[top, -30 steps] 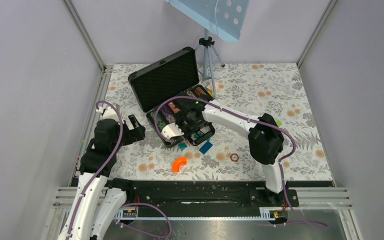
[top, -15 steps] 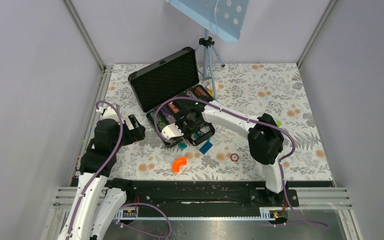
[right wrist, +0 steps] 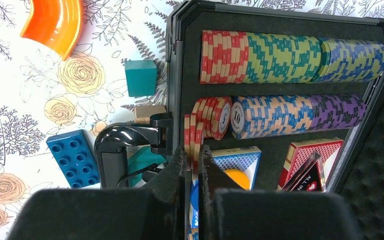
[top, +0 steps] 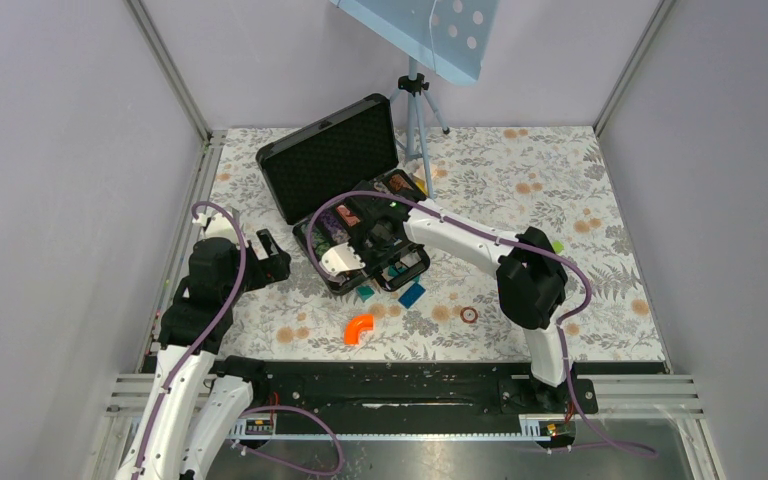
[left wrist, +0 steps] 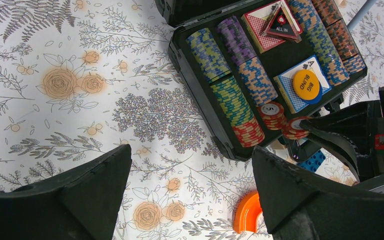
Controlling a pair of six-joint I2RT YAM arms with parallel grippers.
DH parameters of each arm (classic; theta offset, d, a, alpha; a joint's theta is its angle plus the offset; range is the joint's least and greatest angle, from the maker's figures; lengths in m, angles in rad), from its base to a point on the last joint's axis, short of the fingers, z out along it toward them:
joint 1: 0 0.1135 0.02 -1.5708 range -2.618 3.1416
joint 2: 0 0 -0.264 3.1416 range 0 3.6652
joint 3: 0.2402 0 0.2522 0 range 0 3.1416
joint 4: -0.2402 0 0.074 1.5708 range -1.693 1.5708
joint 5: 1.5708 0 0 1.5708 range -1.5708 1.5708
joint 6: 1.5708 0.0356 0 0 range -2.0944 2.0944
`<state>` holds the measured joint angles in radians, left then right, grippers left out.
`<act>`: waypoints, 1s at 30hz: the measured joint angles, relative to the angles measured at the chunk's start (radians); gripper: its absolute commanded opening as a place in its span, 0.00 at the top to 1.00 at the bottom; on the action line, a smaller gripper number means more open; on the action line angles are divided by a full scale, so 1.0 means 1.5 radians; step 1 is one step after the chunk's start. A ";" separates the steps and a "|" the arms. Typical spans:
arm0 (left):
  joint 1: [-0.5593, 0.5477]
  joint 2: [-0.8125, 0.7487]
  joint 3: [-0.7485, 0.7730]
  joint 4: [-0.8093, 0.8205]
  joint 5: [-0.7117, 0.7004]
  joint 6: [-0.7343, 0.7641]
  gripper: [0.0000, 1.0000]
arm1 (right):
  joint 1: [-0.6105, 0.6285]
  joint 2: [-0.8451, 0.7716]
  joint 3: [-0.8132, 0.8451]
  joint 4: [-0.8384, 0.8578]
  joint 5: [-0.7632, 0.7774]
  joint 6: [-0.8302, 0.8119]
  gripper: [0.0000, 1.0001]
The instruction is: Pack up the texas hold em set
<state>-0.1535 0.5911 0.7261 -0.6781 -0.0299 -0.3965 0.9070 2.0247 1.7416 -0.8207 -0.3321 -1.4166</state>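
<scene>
Top ext. cam sat high behind the arm bases (top: pixel 550 380), looking down & fwd over the whole counter (top: pixel 560 200). L wrist cam hung mid-height, facing down past the left fingers (left wrist: pixel 80 200) at frame bottom, briefcase (left wrist: pixel 200 107) upper right. R wrist cam was v. close, right fingers (right wrist: pixel 175 180) bottom centre, briefcase filling the right. All 3 shared the briefcase & orange piece (top: pixel 359 328).
</scene>
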 measured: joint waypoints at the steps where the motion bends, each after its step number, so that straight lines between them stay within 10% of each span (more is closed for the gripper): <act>1: 0.000 0.000 0.000 0.000 0.000 0.000 0.10 | 0.000 0.000 0.000 0.000 0.000 0.000 1.00; 30: 0.000 0.000 0.000 0.000 0.000 0.000 0.10 | 0.000 0.000 -0.008 0.000 -0.001 0.003 1.00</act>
<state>-0.1535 0.5911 0.7261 -0.6777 -0.0296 -0.3962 0.9073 2.0251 1.7298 -0.8211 -0.3336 -1.4120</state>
